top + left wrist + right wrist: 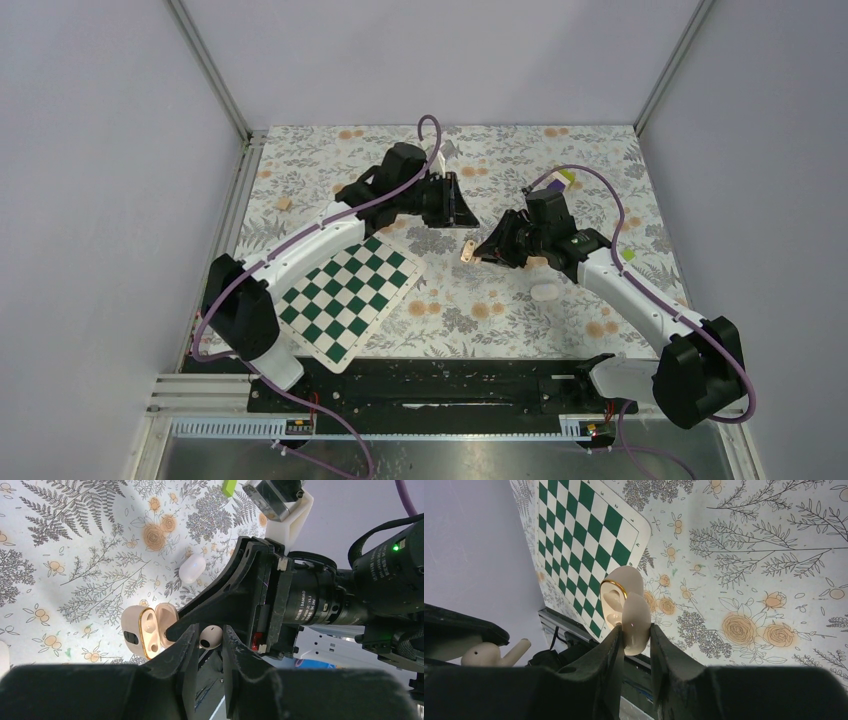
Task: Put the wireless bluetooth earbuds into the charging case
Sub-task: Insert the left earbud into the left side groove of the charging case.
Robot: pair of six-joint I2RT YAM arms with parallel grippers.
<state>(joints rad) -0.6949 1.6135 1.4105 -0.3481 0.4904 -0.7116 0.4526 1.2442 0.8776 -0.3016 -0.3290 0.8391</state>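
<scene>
Two arms reach from the near edge of the counter point(600, 150) toward its middle. Nearest lies a green-and-white chessboard point(350, 290), set at an angle on the left side. A white oval item point(545, 291) rests on the floral surface to the right, apart from both tools.

Farther in, the right tool point(636, 629) is clenched on the charging case point(626, 592), with one finger on each side of the lid. The long axis of the case runs across the fingers. The lid stands hinged open. The open mouth faces the left tool point(210, 628). The outer shell is pale cream and rounded, with one dark patch. The inside is tan-pink with a gold rim.

Just beyond the case, the left tool grips a white earbud point(211, 637) between its fingertips, close beside the open mouth.
</scene>
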